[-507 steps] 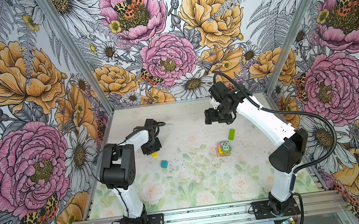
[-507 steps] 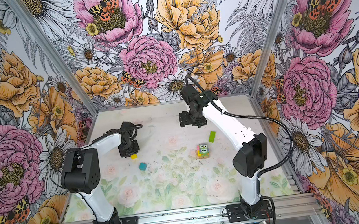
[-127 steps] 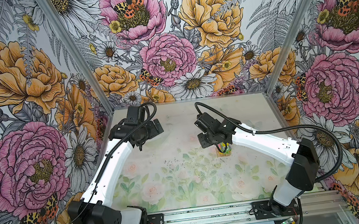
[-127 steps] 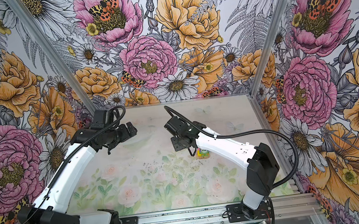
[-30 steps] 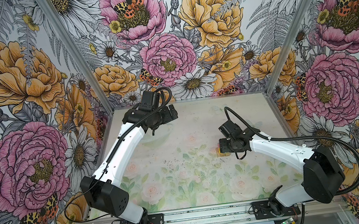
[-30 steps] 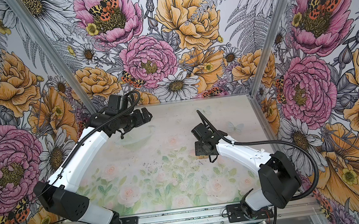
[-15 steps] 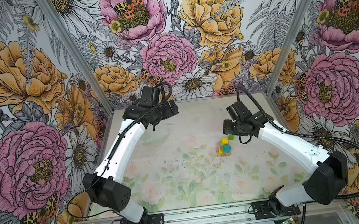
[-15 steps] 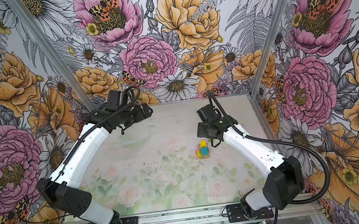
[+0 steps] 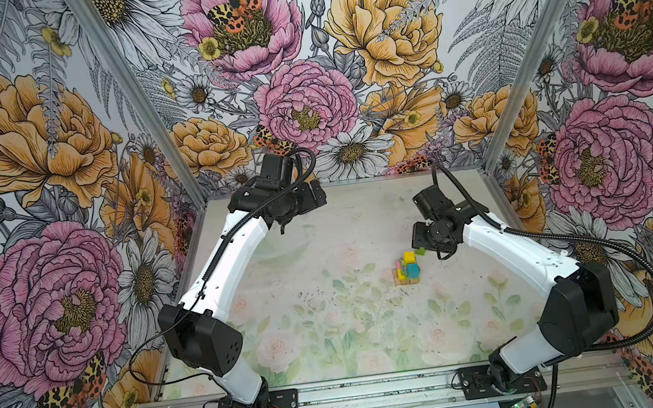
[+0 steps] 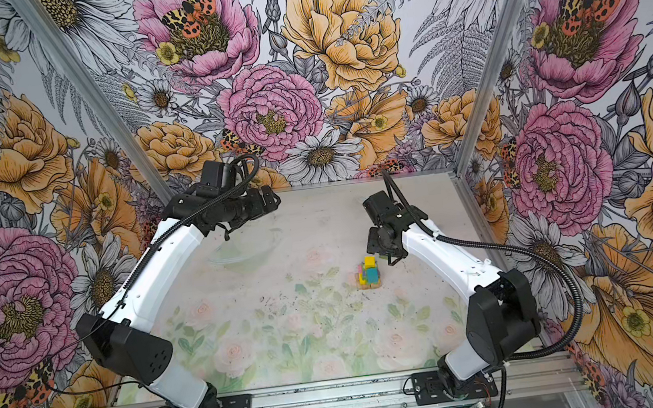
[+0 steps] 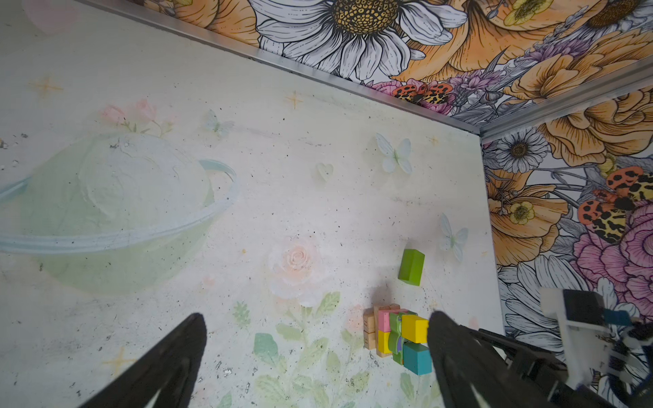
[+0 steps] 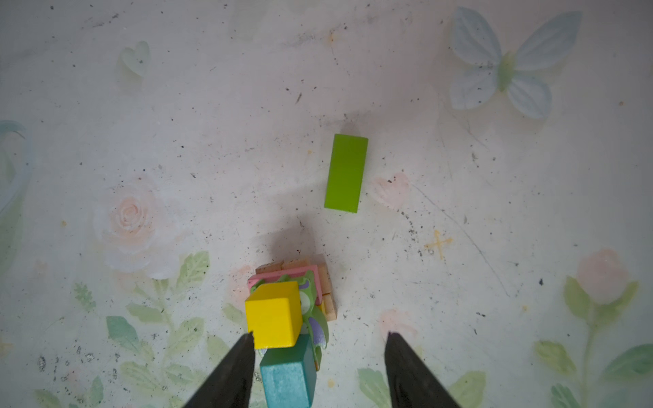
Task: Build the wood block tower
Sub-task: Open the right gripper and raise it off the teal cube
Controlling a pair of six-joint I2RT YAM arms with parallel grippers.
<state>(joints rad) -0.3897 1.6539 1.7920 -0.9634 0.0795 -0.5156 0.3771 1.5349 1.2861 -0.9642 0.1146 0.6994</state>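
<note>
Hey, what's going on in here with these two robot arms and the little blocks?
A wood block tower stands partly built, with a yellow cube on top. The right gripper hovers near it, jaws apart and empty. A lime-green bar lies loose beside the tower, not yet stacked. The left gripper hangs open, farther off.

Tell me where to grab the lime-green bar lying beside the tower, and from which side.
Take the lime-green bar across its narrow width, fingers on the two long side faces near mid-length, coming straight down from above. It lies flat on the table, apart from the tower, so both long faces look clear.
</note>
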